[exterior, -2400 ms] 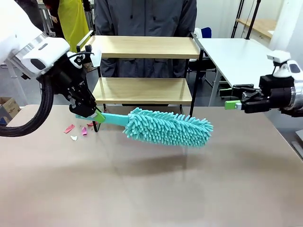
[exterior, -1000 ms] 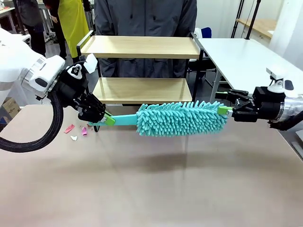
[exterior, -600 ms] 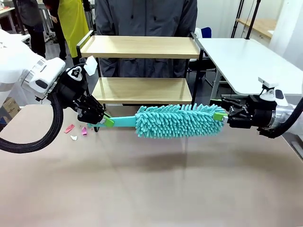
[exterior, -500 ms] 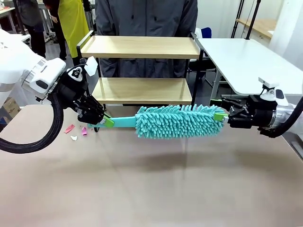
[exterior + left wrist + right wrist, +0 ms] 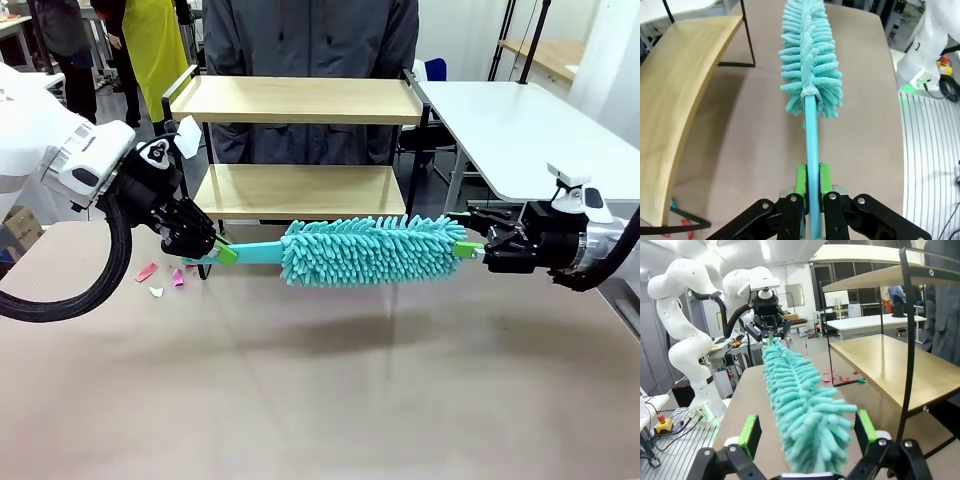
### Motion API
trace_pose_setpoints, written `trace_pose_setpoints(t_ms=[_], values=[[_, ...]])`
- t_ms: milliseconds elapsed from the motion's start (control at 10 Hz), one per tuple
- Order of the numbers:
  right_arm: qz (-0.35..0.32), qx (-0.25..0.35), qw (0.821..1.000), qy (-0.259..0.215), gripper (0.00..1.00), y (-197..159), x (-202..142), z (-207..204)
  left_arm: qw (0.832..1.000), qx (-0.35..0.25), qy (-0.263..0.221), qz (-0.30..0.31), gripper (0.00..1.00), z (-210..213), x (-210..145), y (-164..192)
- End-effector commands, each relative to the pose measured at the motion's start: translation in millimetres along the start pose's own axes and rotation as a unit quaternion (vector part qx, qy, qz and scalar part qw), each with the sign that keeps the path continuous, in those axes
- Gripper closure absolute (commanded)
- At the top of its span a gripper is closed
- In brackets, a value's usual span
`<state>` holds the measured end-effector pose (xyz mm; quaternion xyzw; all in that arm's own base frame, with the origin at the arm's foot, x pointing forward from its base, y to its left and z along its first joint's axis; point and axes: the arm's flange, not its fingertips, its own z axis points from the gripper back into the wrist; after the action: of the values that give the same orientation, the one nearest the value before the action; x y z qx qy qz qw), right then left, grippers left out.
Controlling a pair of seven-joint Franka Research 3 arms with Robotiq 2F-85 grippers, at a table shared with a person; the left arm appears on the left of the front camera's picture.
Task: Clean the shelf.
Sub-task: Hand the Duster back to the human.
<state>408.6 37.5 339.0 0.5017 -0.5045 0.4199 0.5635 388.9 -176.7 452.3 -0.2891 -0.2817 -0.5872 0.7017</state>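
Note:
The shelf (image 5: 300, 100), two light wooden boards on a thin black frame, stands at the table's far side; its lower board (image 5: 675, 100) runs down the left of the left wrist view. My left gripper (image 5: 214, 251) (image 5: 812, 181) is shut on the teal handle of a fluffy teal duster (image 5: 370, 250) (image 5: 810, 55), held level well above the table in front of the lower board. My right gripper (image 5: 468, 237) (image 5: 807, 432) is open, its green pads (image 5: 865, 425) standing either side of the duster's tip (image 5: 805, 415) with gaps on both sides.
Small pink and white scraps (image 5: 160, 277) lie on the tabletop by the shelf's left leg. A person in a grey jacket (image 5: 310, 30) stands behind the shelf. A white table (image 5: 510, 110) is at the back right. The brown tabletop (image 5: 320, 400) stretches toward the front.
The left gripper has turned the duster level and moved it slightly right. The right gripper has come in from the right and now straddles the duster's tip.

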Motion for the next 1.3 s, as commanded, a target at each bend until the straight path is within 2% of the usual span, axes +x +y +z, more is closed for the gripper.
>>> trace_pose_setpoints(t_ms=[0,200,400,700,900,1200], values=[[-0.005,0.000,1.000,-0.013,0.00,-1,-1,-2,0.999,-0.001,-0.033,-0.028,0.87,2,-7,-3],[-0.012,0.009,1.000,-0.015,0.00,-4,-5,-7,0.997,-0.011,-0.057,-0.049,0.87,2,-11,1],[-0.020,0.020,0.999,-0.018,0.00,-6,-11,-15,0.997,-0.018,-0.058,-0.051,0.87,1,-12,3],[-0.023,0.040,0.998,-0.036,0.00,-6,-16,-29,0.999,-0.015,-0.032,-0.042,0.87,1,-7,2],[-0.026,0.057,0.997,-0.049,0.00,-4,-14,-41,0.999,-0.015,-0.032,-0.042,0.87,1,-7,2],[-0.034,0.081,0.996,-0.036,0.00,-3,-14,-60,0.999,-0.015,-0.032,-0.042,0.87,1,-7,2]])
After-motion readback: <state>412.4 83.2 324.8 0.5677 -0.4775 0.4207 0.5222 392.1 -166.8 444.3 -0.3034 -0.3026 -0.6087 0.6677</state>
